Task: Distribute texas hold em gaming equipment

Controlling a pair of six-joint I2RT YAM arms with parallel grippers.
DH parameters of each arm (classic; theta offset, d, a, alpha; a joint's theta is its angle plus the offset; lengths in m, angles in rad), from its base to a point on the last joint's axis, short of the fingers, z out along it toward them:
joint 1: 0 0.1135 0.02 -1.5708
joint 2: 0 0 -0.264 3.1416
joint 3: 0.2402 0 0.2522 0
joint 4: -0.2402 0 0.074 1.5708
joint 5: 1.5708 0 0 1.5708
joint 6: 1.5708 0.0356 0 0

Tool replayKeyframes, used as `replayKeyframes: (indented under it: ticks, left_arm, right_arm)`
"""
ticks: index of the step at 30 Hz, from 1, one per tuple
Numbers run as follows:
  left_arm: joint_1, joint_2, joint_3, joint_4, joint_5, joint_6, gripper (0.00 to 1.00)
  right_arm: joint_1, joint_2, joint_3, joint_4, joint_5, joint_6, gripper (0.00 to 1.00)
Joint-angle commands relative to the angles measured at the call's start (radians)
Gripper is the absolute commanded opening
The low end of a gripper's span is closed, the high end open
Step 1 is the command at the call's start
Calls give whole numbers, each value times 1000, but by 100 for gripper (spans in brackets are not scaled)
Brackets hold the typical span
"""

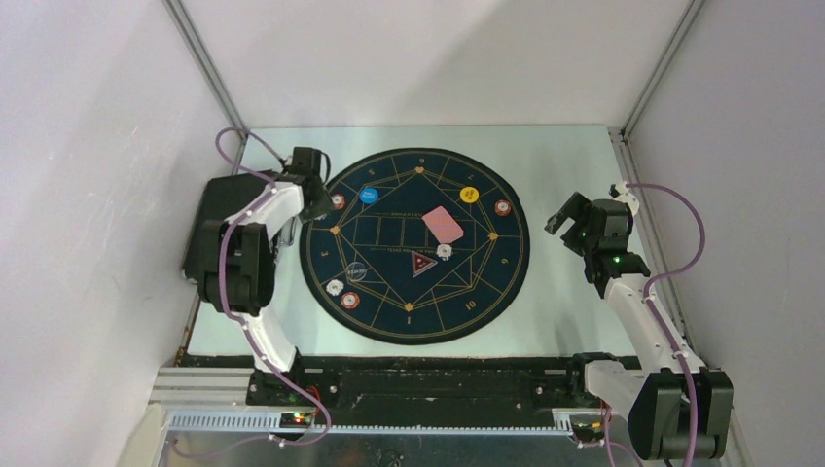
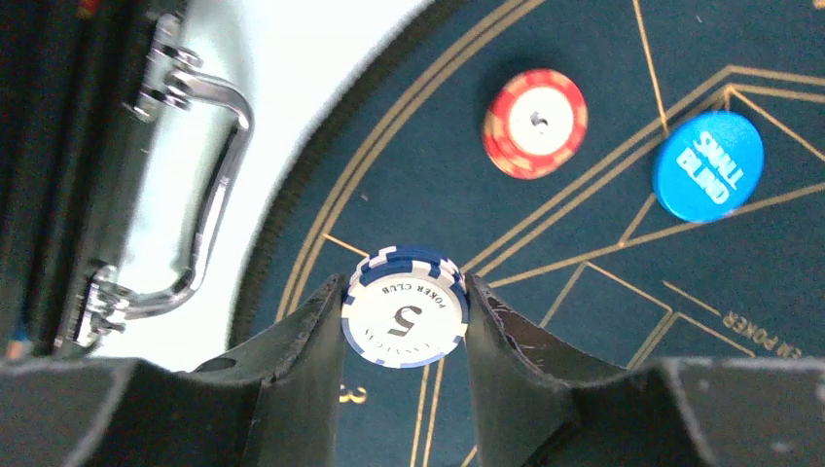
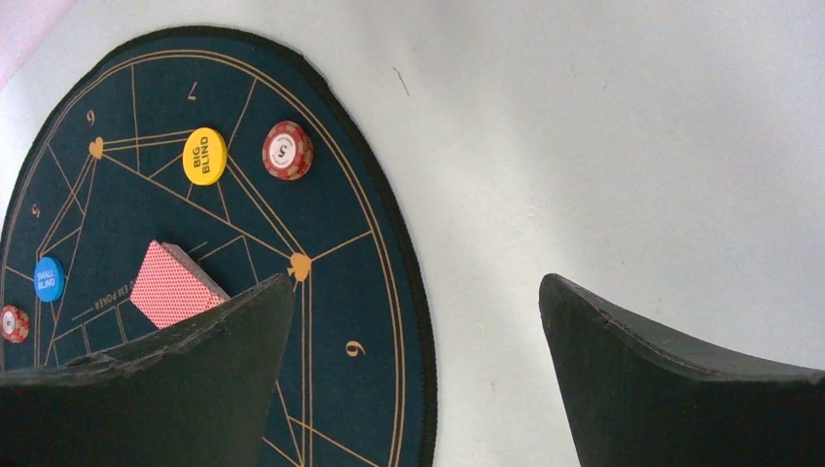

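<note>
A stack of blue-white chips (image 2: 404, 309) is being gripped.
Left gripper (image 2: 404, 285) is clamping it; right gripper (image 3: 416, 279) is gaping wide.

Cards (image 1: 444, 225) on mat (image 1: 389, 316), case (image 2: 39, 146) at left

L arm (image 1: 268, 209), R arm (image 1: 642, 306), white links, blk joints, purple cables (image 1: 695, 236), green LEDs (image 1: 617, 260), dark jaws

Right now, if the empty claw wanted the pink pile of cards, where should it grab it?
The pink pile of cards lies flat on the mat, thin but with side faces showing, and bare mat flanks both long edges. So probably pinch those two long edges, coming straight down from above. The open right claw is the free one.
</note>
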Motion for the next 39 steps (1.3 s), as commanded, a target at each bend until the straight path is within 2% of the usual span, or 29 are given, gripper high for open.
replayKeyframes:
  ticks: [1,6,13,20,27,39]
  left_arm:
    - [49,18,59,42,19,40,0]
    - [64,85,110,49,85,78,0]
    - [65,162,157,13,86,93,1]
    - [64,182,176,-12,95,126,16]
    - [64,189,189,-37,136,161,25]
    - [64,216,236,-74,179,190,29]
  right_arm:
    - [-5,-10,4,14,32,-12,99]
    - [-34,-5,4,13,34,-12,100]
    - [-40,-5,3,10,42,-12,100]
    - [-42,7,3,17,32,-10,100]
    - [-42,6,3,17,33,-9,100]
    - [-45,1,4,13,44,-15,99]
